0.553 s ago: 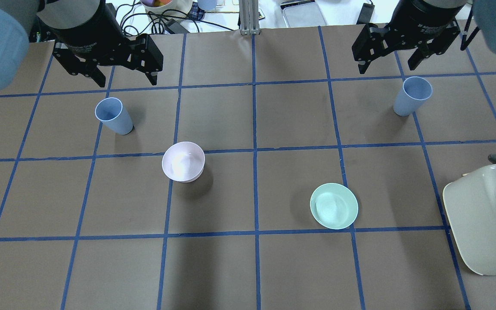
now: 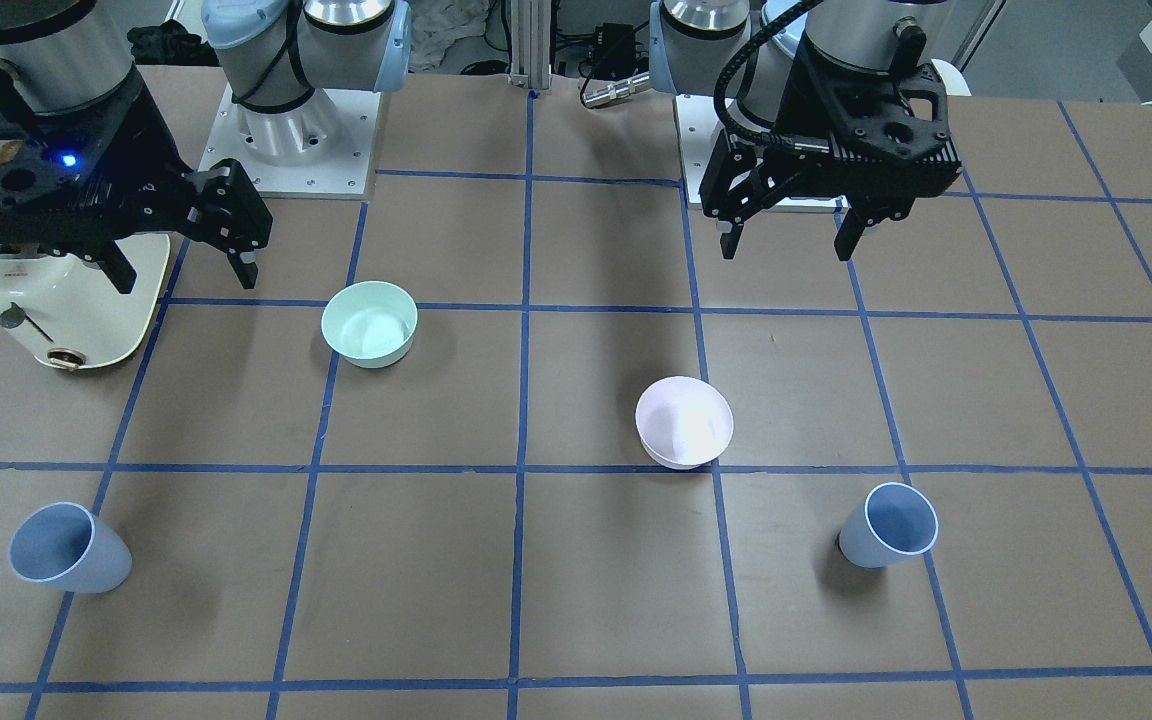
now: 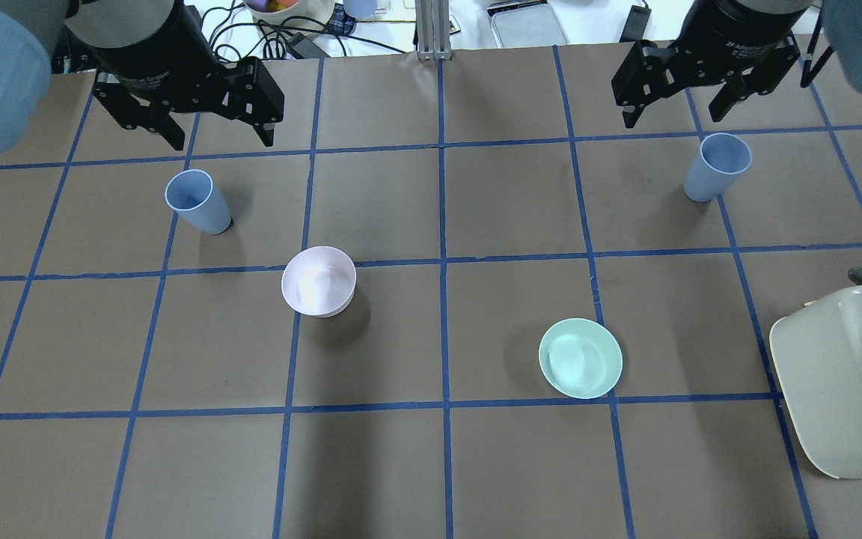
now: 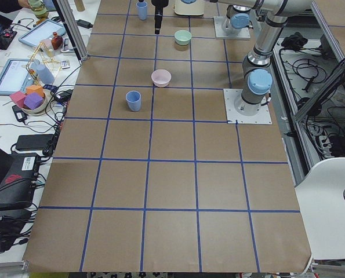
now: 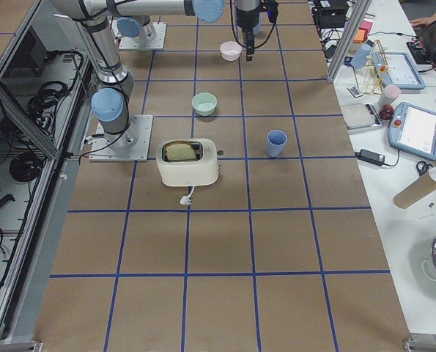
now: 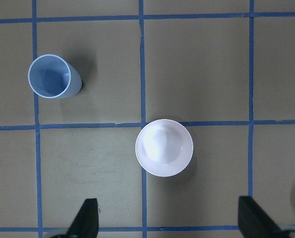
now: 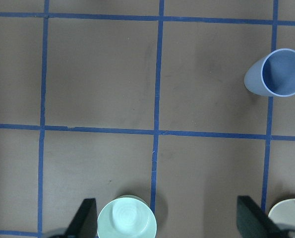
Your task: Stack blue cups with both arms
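Observation:
Two pale blue cups stand upright and far apart on the table. One cup [image 3: 197, 201] is on the left side and also shows in the left wrist view [image 6: 54, 77] and the front view [image 2: 888, 525]. The other cup [image 3: 717, 166] is on the right side and also shows in the right wrist view [image 7: 276, 73] and the front view [image 2: 68, 547]. My left gripper [image 3: 221, 138] hangs high above the table, open and empty. My right gripper [image 3: 674, 116] is also high, open and empty. Neither touches a cup.
A pale pink bowl [image 3: 319, 281] sits between the cups, nearer the left one. A mint-green bowl [image 3: 581, 358] sits right of centre. A cream toaster [image 3: 842, 374] stands at the right edge. Cables and boxes lie beyond the table's far edge.
The left gripper has not moved in the overhead view. The right gripper, cups and bowls have not visibly moved.

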Motion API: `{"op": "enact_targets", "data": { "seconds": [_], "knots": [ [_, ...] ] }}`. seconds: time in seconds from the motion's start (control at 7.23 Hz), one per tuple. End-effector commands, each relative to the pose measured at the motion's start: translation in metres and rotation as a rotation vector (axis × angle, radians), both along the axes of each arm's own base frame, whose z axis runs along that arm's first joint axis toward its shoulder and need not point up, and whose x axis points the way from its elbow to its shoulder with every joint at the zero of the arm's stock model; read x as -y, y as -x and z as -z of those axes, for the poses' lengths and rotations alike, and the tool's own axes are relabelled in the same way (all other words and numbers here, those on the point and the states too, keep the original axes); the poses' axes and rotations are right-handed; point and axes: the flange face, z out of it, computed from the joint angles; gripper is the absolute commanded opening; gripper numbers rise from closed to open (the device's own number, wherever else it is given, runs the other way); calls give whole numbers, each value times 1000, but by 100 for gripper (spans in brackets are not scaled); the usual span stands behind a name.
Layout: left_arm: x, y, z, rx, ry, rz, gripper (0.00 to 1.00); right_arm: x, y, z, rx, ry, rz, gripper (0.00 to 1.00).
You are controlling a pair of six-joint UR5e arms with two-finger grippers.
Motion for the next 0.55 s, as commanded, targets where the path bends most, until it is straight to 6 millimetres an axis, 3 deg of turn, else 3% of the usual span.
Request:
{"op": "enact_targets", "data": {
  "seconds": [0.0,0.14,0.41],
  "knots": [
    [17,-12,17,5,-33,-12,100,0,1,0,-3,2,2,100],
    [35,-23,40,1,-71,-28,100,1,1,0,-3,4,2,100],
    [93,-75,115,6,-139,-97,100,0,1,-1,-3,5,2,100]
  ]
}}
